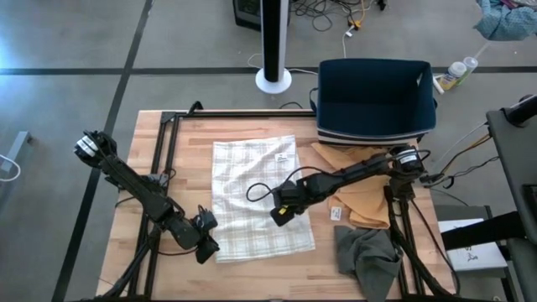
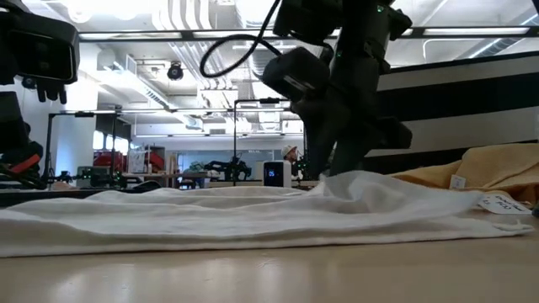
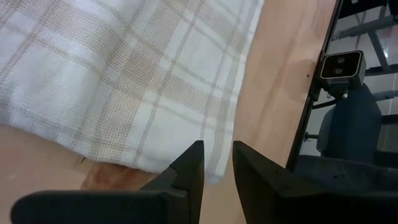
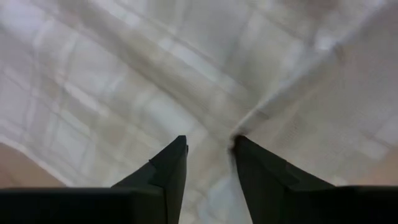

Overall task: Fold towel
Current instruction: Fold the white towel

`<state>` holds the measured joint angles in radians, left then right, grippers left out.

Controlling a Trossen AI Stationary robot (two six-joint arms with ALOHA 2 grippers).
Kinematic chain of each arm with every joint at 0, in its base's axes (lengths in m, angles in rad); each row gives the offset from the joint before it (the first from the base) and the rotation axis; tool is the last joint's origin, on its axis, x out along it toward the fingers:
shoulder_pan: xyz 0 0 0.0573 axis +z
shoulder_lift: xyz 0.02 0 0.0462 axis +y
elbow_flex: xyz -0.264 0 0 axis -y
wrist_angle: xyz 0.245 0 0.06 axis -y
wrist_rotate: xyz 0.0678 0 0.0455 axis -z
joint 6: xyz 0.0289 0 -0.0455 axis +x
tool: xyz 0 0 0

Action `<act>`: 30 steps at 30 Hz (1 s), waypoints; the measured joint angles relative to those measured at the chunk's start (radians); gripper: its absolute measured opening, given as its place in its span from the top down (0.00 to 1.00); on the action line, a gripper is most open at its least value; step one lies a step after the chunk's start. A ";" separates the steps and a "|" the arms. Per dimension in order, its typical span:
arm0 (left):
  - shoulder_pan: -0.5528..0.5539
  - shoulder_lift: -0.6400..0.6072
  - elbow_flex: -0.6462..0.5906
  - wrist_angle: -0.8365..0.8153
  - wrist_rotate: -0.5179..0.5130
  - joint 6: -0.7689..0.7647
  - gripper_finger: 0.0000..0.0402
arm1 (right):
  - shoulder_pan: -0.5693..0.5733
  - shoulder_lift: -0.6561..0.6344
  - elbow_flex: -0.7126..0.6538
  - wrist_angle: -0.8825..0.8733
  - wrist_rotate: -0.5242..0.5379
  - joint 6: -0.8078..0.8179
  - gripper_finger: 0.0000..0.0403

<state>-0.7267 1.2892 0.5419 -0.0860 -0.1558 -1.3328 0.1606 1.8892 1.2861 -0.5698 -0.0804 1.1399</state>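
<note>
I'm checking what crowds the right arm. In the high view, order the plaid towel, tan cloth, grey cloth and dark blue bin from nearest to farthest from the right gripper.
From the right gripper:
1. Plaid towel, directly beneath it, fingers open over its right side.
2. Tan cloth, to its right.
3. Grey cloth, at the front right corner.
4. Dark blue bin, at the table's back right.

Towel (image 1: 256,197): woven cloth, matt, white with a tan check, weave coarse in the left wrist view. Table (image 1: 159,176): light wood, smooth, faint sheen in the low view. Tan cloth (image 1: 361,201) right of centre and grey cloth (image 1: 369,256) at lower right: soft, matt. Bin (image 1: 375,101) at upper right: dark fabric. Fingers (image 3: 189,171): matt black plastic.
</note>
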 joint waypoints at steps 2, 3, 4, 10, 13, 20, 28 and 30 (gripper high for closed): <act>0.000 0.000 0.000 0.000 0.000 -0.004 0.81 | 0.006 0.000 0.000 0.000 0.000 0.013 0.70; 0.000 0.000 0.000 0.000 0.000 -0.006 0.81 | 0.011 0.000 0.000 -0.001 -0.002 0.013 0.71; 0.000 0.000 0.000 0.000 0.000 -0.009 0.81 | 0.013 0.000 0.000 -0.010 -0.003 0.015 0.72; 0.000 0.000 0.000 0.000 0.008 -0.012 0.81 | 0.040 0.000 -0.021 -0.076 -0.021 0.038 0.72; 0.000 0.000 0.000 0.000 0.008 -0.015 0.81 | 0.058 0.000 -0.039 -0.068 -0.061 0.041 0.69; 0.000 0.000 0.000 -0.003 0.008 -0.015 0.81 | 0.097 0.000 -0.045 0.000 -0.060 0.049 0.64; 0.000 0.000 0.000 -0.013 0.008 -0.012 0.81 | 0.097 -0.020 -0.046 -0.008 -0.057 0.051 0.64; 0.000 0.000 0.000 -0.012 0.007 -0.015 0.81 | 0.097 -0.044 -0.046 -0.007 -0.034 0.054 0.64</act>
<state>-0.7265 1.2892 0.5419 -0.0984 -0.1486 -1.3475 0.2573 1.8453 1.2404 -0.5771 -0.1145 1.1938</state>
